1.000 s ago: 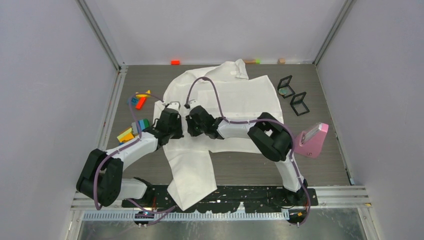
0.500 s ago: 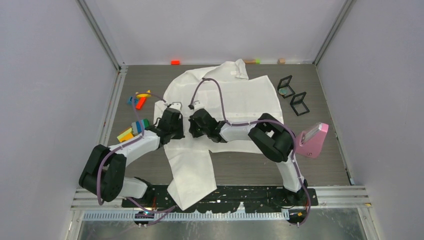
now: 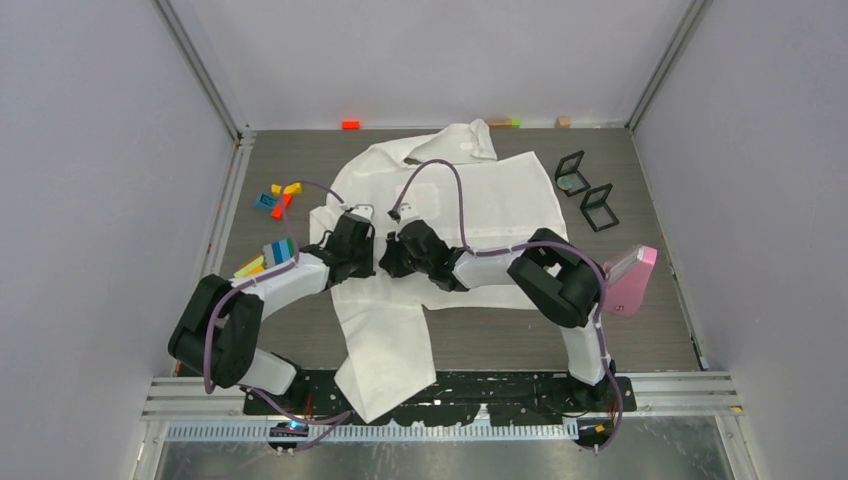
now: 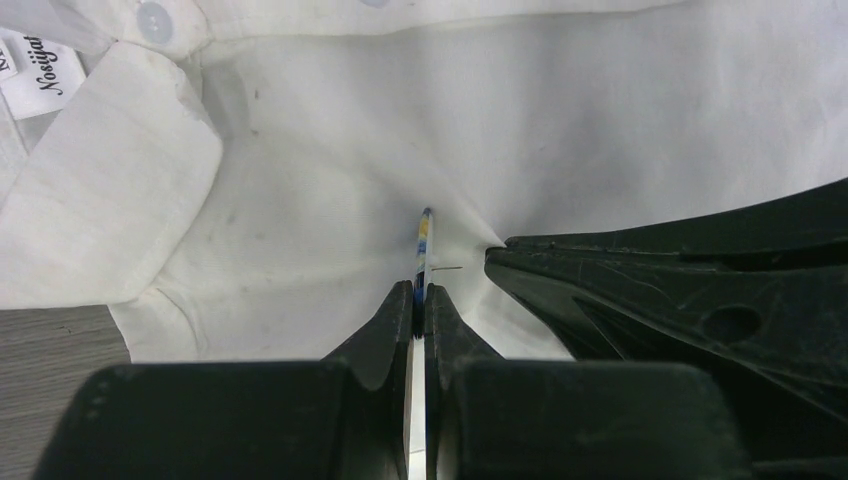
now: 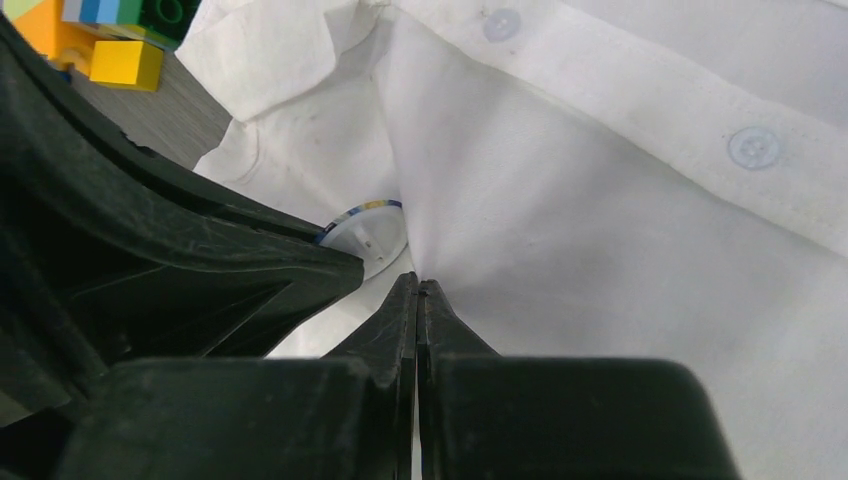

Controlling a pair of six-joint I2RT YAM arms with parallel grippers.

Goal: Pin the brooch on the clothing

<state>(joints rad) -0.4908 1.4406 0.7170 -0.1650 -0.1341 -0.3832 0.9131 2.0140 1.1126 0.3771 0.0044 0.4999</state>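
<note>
White with a blue-and-yellow rim, the brooch stands on edge against the shirt, clamped between the closed fingers of the left gripper. A thin pin juts from its side toward the right gripper. That gripper is closed too, its tips nipping a small peak of shirt fabric just beside the brooch. The shirt lies spread across the middle of the grey table, with its collar at the left side and its button strip running past the grippers. Coloured toy blocks sit to its left. Two black frames and a pink object lie to the right.
</note>
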